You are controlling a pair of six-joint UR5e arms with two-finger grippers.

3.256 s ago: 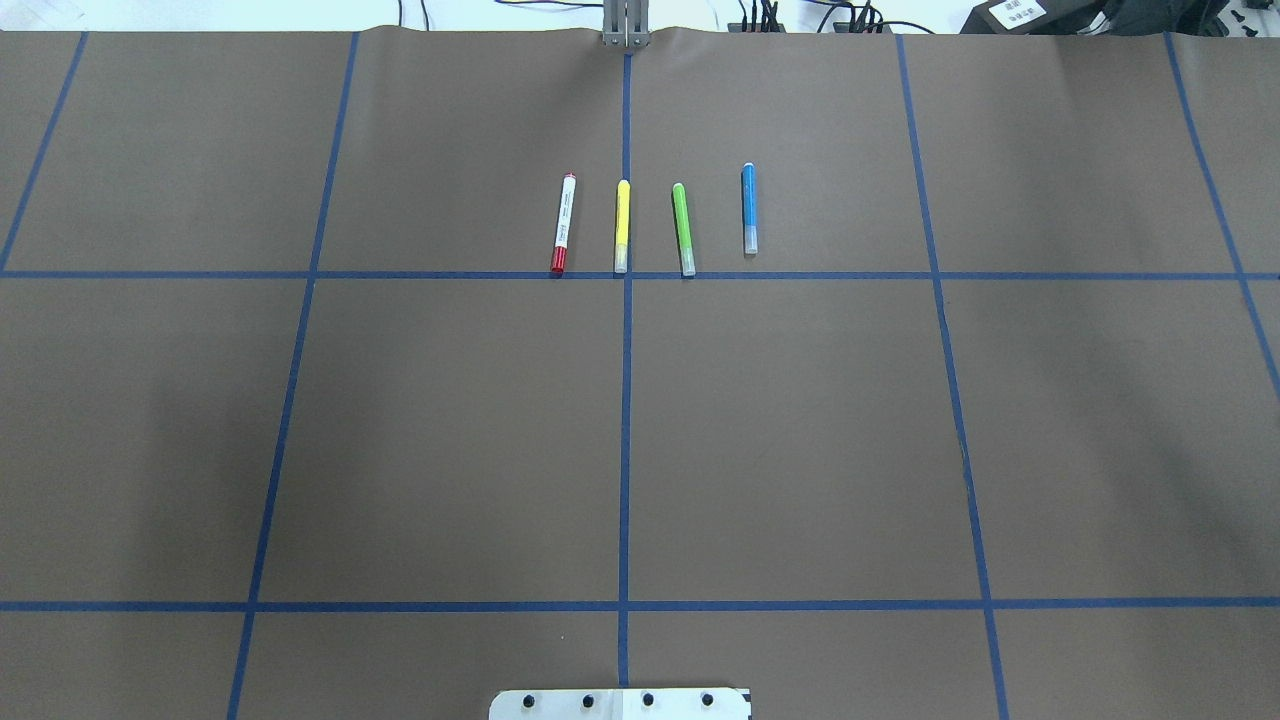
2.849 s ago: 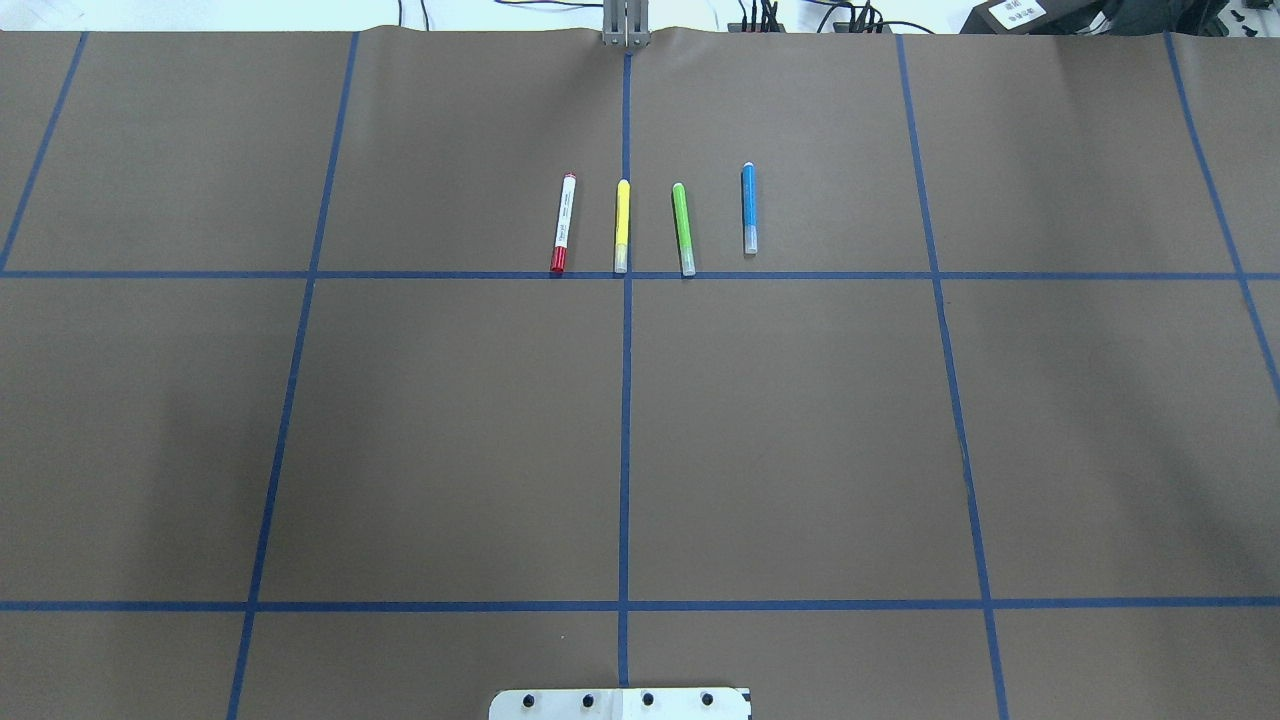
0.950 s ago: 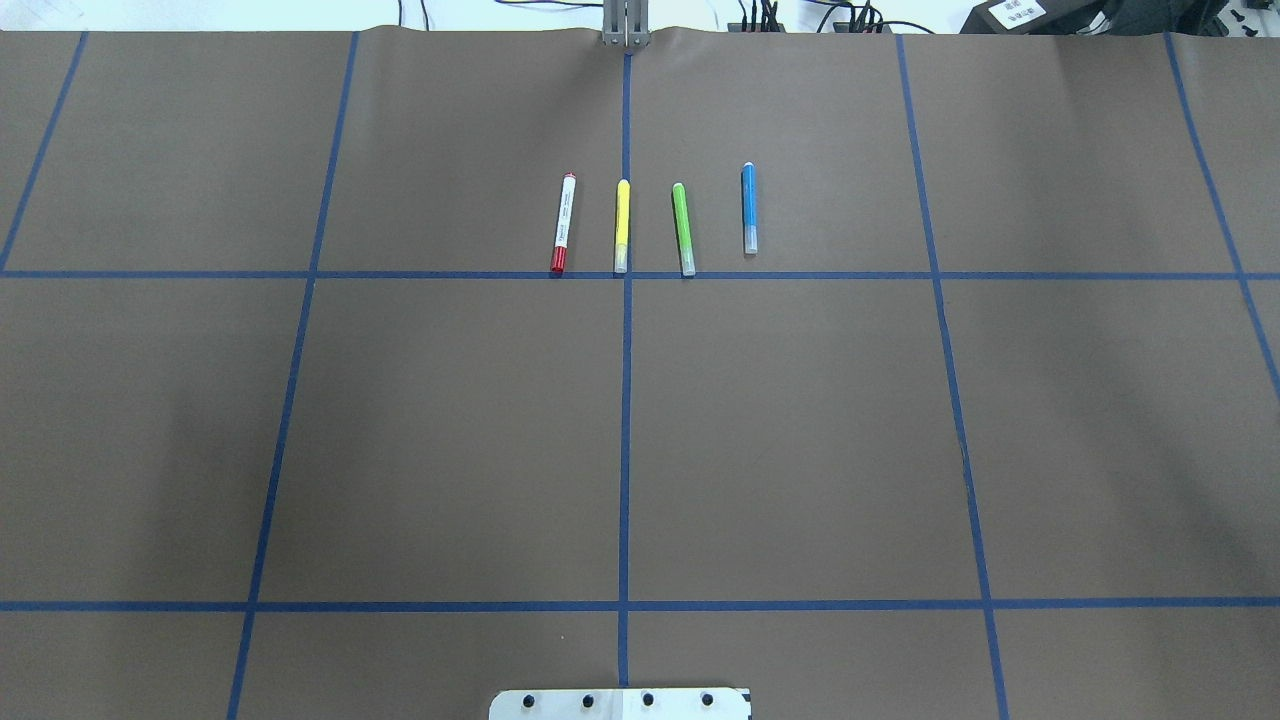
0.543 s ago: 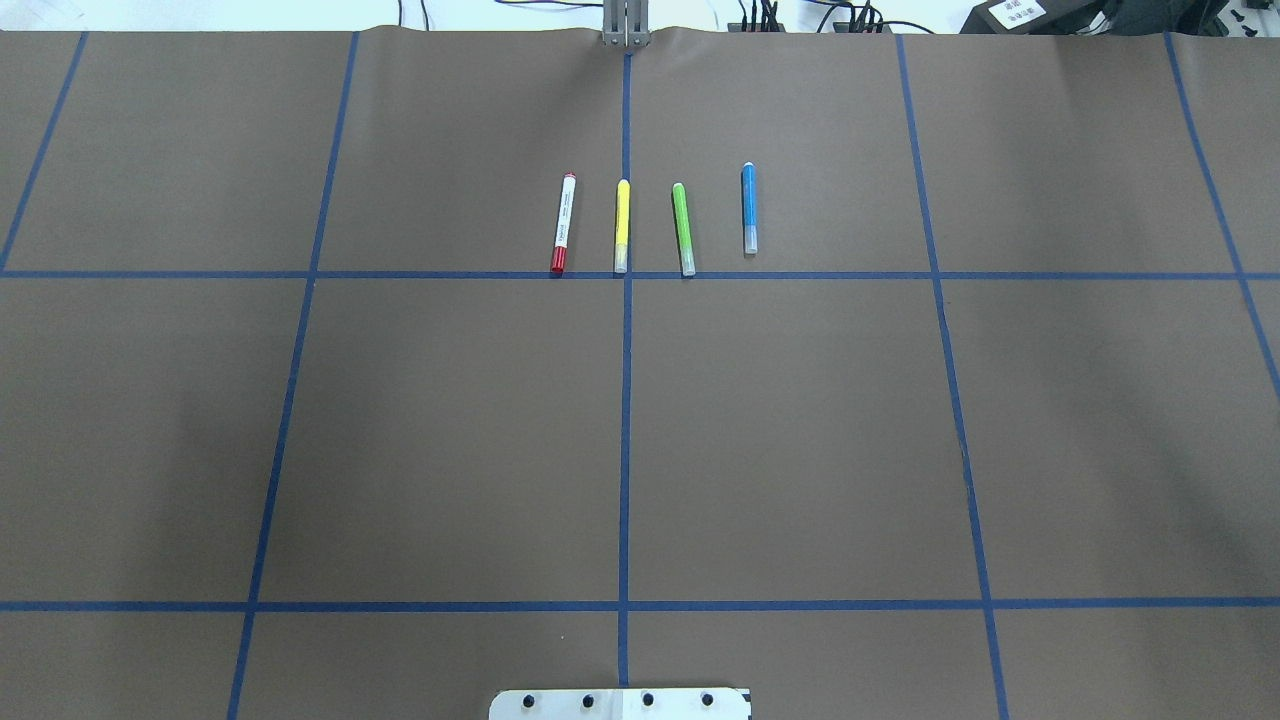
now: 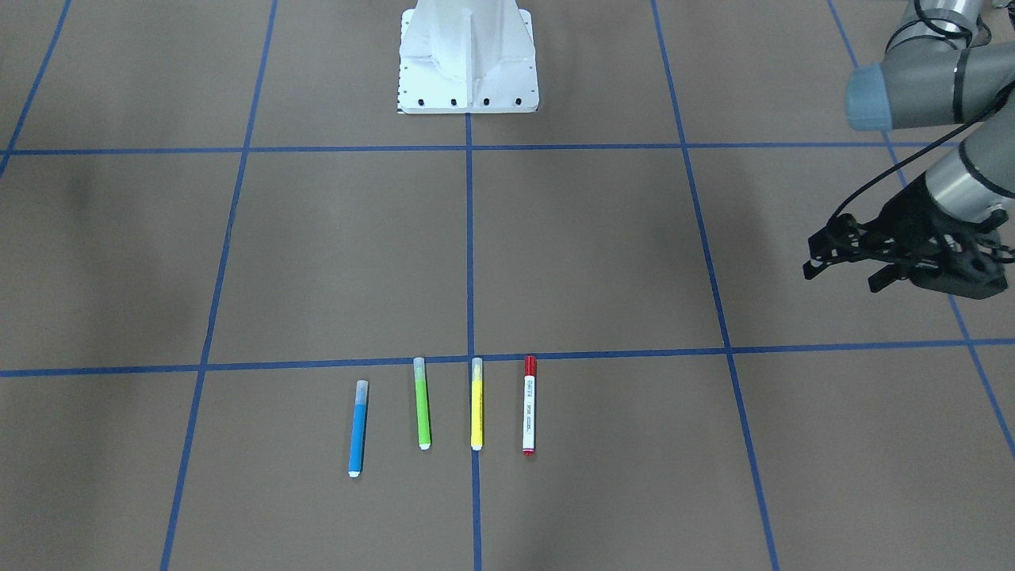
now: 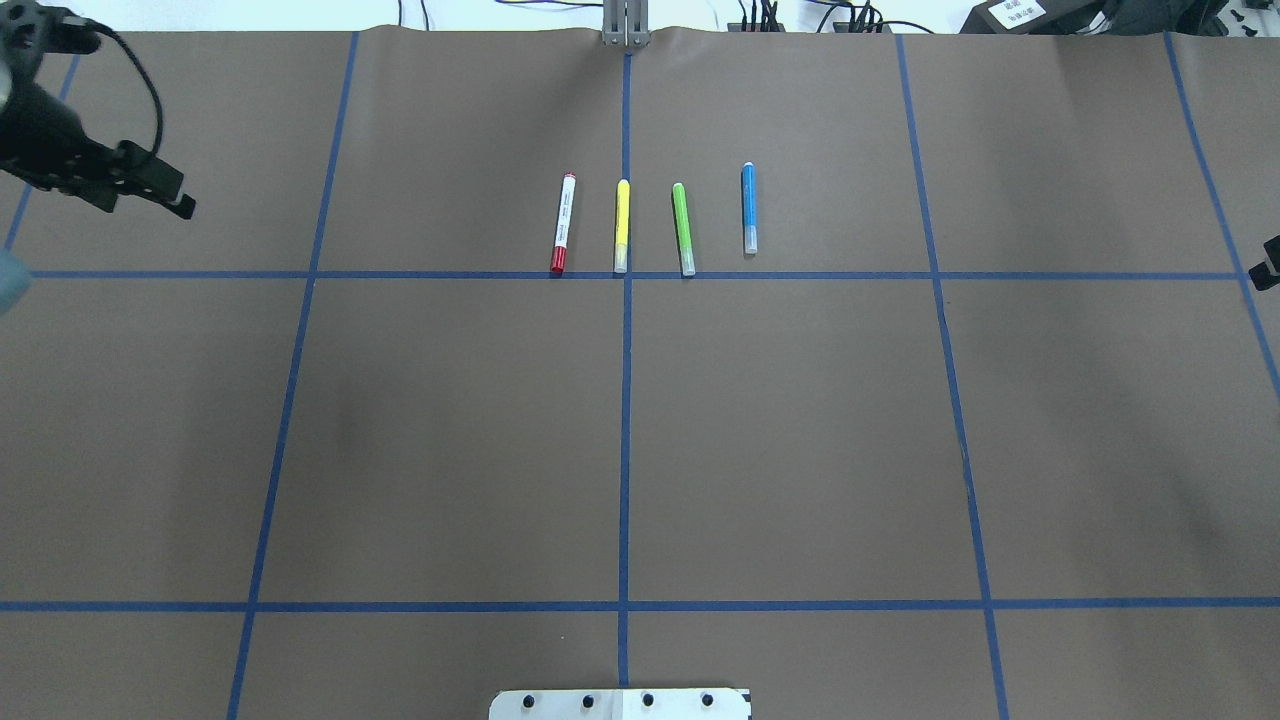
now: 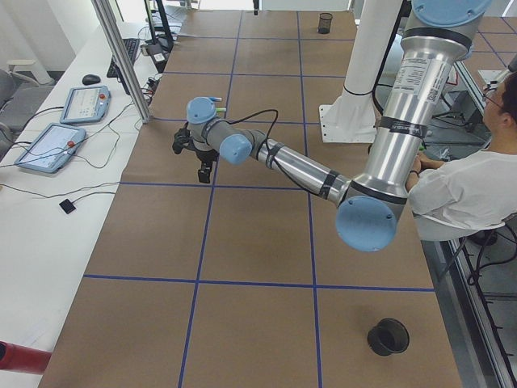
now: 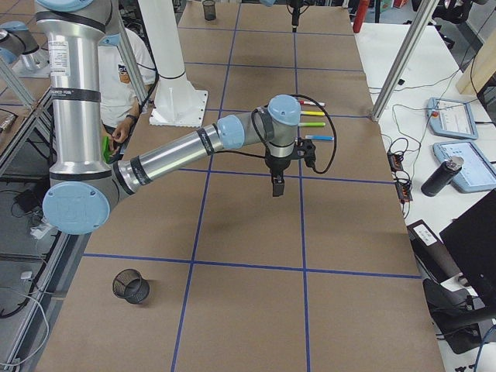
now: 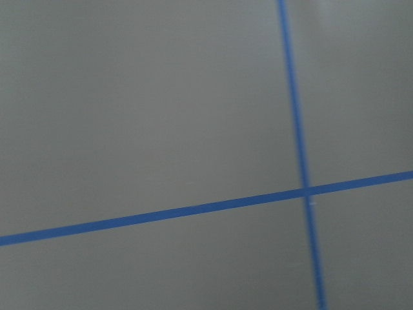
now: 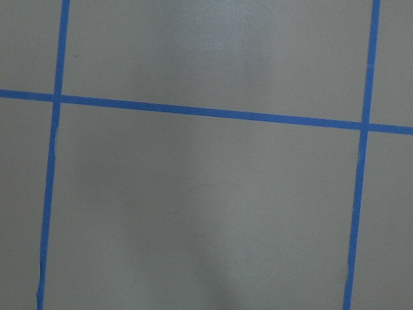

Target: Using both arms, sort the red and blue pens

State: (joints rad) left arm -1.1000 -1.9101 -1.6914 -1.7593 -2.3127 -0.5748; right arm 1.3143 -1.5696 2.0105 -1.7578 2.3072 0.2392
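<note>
The red pen (image 6: 563, 223), white-barrelled with a red cap, lies at the left end of a row of pens on the brown table; it shows in the front view too (image 5: 529, 404). The blue pen (image 6: 749, 208) lies at the row's right end (image 5: 358, 428). My left gripper (image 6: 172, 195) hovers far to the left of the row, open and empty (image 5: 842, 274). Only a sliver of my right gripper (image 6: 1270, 260) shows at the right edge, well away from the blue pen; whether it is open or shut I cannot tell.
A yellow pen (image 6: 622, 226) and a green pen (image 6: 683, 228) lie between the red and blue ones. The white pedestal (image 5: 468, 55) stands at the robot's side. A black mesh cup (image 7: 388, 335) sits near the left table end, another (image 8: 130, 285) near the right. A person (image 7: 468, 194) sits behind.
Both arms have come into the overhead view: the left gripper at the far left, a bit of the right gripper at the right edge. The pens have not moved.
</note>
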